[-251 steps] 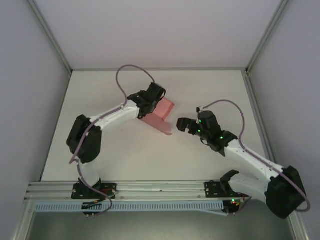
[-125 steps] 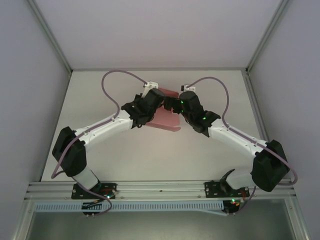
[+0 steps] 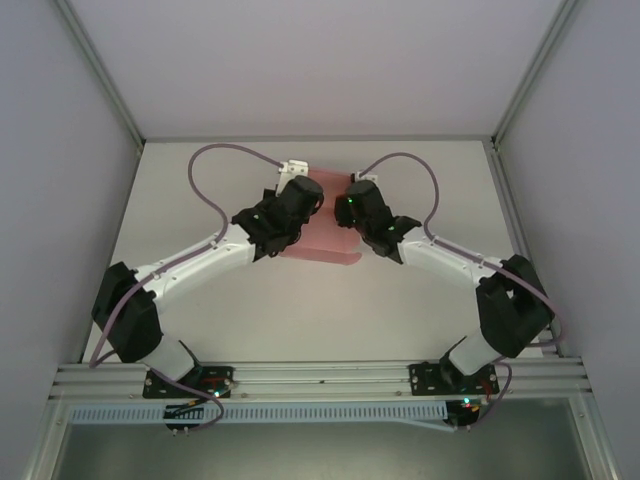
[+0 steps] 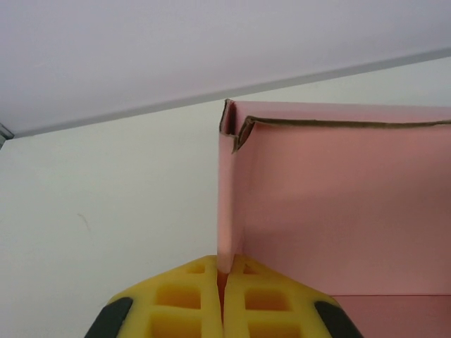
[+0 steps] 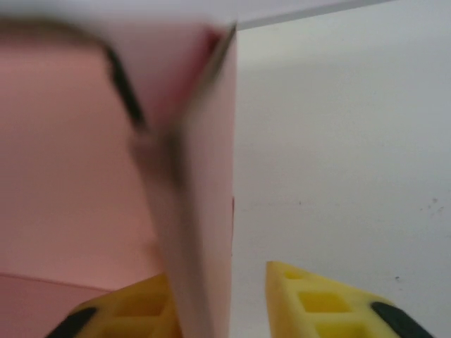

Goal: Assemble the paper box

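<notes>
The pink box (image 3: 322, 245) is held up above the bench (image 3: 300, 320), midway between the left and right edges and nearer the far edge than the near one. Both arms reach in over it. The left gripper (image 3: 312, 192) comes at its left side and the right gripper (image 3: 343, 203) at its right. The two heads are just beside each other, so much of the box is covered from above.

The left wrist camera gives what the overhead cannot. The left gripper (image 4: 223, 271) is clenched on the bottom of an upright side wall of the box (image 4: 338, 211), its yellow fingers (image 4: 176, 296) pressed together on the thin card. That wall meets a broad panel at a corner, where the top edge shows raw brown card and a tucked fold.

The right wrist picture is blurred. The right gripper (image 5: 218, 274) straddles another upright wall (image 5: 70, 176), and one finger (image 5: 317, 296) stands off the card with white bench between them, so it is only part closed.

Wide white bench lies between the box and the left, right and near edges; the far edge is close.
</notes>
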Action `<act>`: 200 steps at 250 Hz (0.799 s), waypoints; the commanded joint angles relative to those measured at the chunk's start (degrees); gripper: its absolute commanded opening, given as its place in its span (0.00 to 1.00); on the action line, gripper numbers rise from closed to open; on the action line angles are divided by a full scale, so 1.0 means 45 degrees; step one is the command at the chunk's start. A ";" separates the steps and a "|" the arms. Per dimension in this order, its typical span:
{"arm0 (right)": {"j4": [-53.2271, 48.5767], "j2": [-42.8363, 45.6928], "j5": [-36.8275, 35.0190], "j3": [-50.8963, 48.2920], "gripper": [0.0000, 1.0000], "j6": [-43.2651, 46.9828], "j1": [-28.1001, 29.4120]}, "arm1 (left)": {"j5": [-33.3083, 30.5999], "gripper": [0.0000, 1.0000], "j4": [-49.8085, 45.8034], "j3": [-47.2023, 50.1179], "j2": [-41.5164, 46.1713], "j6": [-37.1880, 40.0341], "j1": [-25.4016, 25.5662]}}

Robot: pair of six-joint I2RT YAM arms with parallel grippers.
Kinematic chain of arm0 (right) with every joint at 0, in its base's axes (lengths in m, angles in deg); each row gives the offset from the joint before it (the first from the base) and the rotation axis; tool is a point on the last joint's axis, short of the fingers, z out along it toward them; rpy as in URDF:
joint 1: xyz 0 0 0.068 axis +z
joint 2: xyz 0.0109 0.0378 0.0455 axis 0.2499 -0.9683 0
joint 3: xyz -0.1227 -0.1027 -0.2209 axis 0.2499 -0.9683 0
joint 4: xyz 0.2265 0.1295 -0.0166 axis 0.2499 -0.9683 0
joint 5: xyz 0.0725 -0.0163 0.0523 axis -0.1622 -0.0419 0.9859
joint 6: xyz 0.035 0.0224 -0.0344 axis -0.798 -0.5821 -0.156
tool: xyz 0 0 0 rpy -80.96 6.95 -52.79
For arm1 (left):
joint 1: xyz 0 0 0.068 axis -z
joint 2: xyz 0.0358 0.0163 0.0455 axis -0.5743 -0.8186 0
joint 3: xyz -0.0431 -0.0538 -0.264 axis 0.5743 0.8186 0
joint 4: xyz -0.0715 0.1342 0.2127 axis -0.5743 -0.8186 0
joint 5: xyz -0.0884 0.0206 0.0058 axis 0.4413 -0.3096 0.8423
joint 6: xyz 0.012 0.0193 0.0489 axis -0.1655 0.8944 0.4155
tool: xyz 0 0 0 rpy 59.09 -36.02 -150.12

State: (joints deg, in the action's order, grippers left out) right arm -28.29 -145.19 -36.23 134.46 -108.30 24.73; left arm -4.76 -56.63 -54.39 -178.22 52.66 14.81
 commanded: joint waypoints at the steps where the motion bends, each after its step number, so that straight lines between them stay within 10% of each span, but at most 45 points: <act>1: 0.0049 -0.0046 -0.0330 0.0773 0.38 0.0206 -0.0083 | 0.0019 0.00 0.0294 -0.0055 -0.0008 -0.0402 -0.0024; 68: -0.0453 0.0393 -0.0874 0.0781 0.46 0.0344 -0.0117 | 0.0039 0.00 0.0138 -0.0273 -0.0244 -0.0460 -0.0017; 115: -0.0703 0.0193 -0.0816 0.1009 0.26 0.0437 -0.0129 | 0.0036 0.00 0.0207 -0.0233 -0.0205 -0.0541 -0.0019; 139: -0.0988 0.0118 -0.0845 0.1134 0.01 0.0548 -0.0102 | -0.0120 0.00 0.0196 -0.0252 -0.0348 -0.0639 -0.0058; 200: -0.1198 0.0778 0.1000 0.0991 0.00 0.0265 0.0067 | -0.0550 0.00 0.1390 -0.0189 -0.1547 -0.1008 -0.1330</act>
State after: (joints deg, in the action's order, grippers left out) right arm -32.42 -144.84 -37.76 138.07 -106.45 24.58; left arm -4.26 -55.27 -54.50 -181.39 49.45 12.83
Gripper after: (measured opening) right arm 0.075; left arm 0.044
